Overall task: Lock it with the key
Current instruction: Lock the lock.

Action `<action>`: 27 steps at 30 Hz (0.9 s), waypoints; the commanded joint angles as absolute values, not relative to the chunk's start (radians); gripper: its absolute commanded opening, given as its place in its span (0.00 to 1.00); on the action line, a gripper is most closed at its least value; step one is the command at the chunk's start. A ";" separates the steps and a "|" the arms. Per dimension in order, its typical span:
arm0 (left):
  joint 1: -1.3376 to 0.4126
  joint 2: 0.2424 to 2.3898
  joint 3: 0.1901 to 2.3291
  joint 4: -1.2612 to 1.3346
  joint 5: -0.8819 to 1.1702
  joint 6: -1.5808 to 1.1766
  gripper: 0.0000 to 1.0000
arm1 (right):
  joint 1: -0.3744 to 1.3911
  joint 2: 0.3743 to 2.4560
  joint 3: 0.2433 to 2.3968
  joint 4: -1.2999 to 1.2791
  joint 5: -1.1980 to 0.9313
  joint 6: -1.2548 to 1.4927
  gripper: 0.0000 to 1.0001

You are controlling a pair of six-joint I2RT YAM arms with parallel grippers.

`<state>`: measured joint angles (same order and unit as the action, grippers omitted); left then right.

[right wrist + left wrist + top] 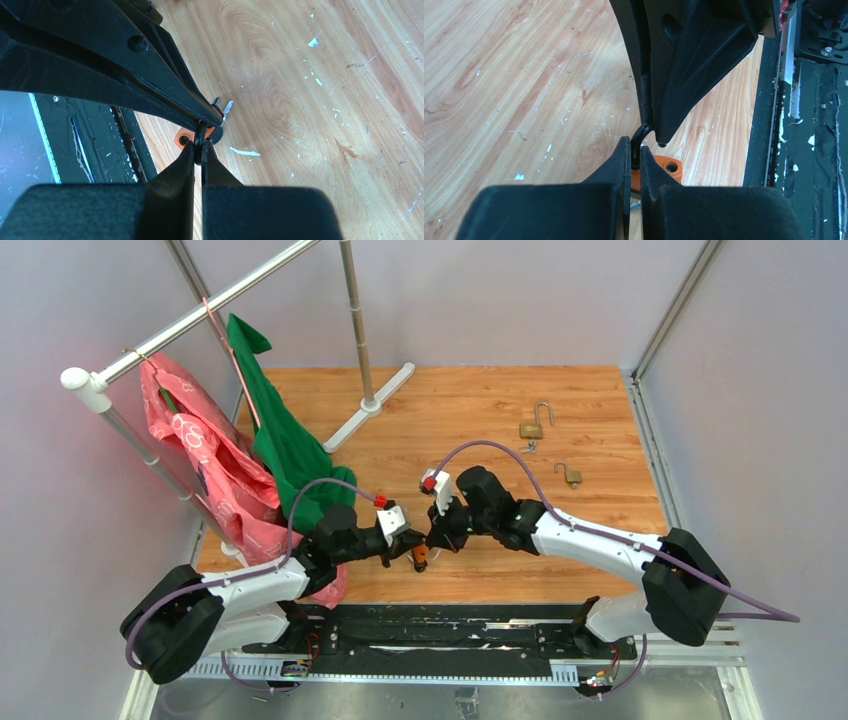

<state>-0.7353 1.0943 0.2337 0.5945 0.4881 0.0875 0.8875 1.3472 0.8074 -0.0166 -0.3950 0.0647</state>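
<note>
The left claw (pixel 416 546) and the right claw (pixel 437 536) meet tip to tip over the near edge of the wood-grain laminate bench (pixel 480 400), whose smooth surface is flecked with pale scratches. Between them sits a small orange plastic padlock (pixel 421 559), a blocky body with a round hole through one corner, just above the boards or resting on them.

From the left wrist, the matte black, wedge-shaped fingers (pixel 616 165) of the left claw are pressed together on the padlock's thin black curved shackle (pixel 640 134). The orange body (pixel 669 170) shows just below them.

From the right wrist, the right claw (pixel 198 150) is likewise closed tight on the same glossy loop (pixel 200 134). A flat silvery metal sliver (pixel 226 107) juts out beside the tips. It may be the key, though it is too small to tell.

Farther back lie two brass padlocks (pixel 531 429) (pixel 572 477), well apart from the claws, each with an open steel shackle. At the left, a green cloth (pixel 285 445) and a pink patterned bag (pixel 215 465) hang from a white tubular rack (pixel 190 325).
</note>
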 commanded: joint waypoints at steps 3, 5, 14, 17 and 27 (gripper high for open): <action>-0.733 1.084 0.207 0.548 0.517 0.181 0.25 | 0.879 1.320 0.802 -0.062 -0.356 -0.041 0.00; -0.718 1.064 0.239 0.465 0.596 0.250 0.61 | 0.879 1.288 0.798 -0.091 -0.430 -0.130 0.00; -0.701 1.137 0.317 0.384 0.740 0.422 0.71 | 0.879 1.263 0.824 -0.199 -0.587 -0.345 0.00; -0.701 1.199 0.314 0.455 0.732 0.401 0.70 | 0.879 1.251 0.821 -0.194 -0.587 -0.373 0.00; -0.737 1.319 0.237 0.804 0.643 0.235 0.54 | 0.879 1.226 0.783 -0.126 -0.553 -0.357 0.00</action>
<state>-0.7170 1.2919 0.2764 0.5892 0.7090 0.3214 0.8871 1.2629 0.8036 -0.1703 -0.5510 -0.3431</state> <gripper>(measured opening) 0.564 0.023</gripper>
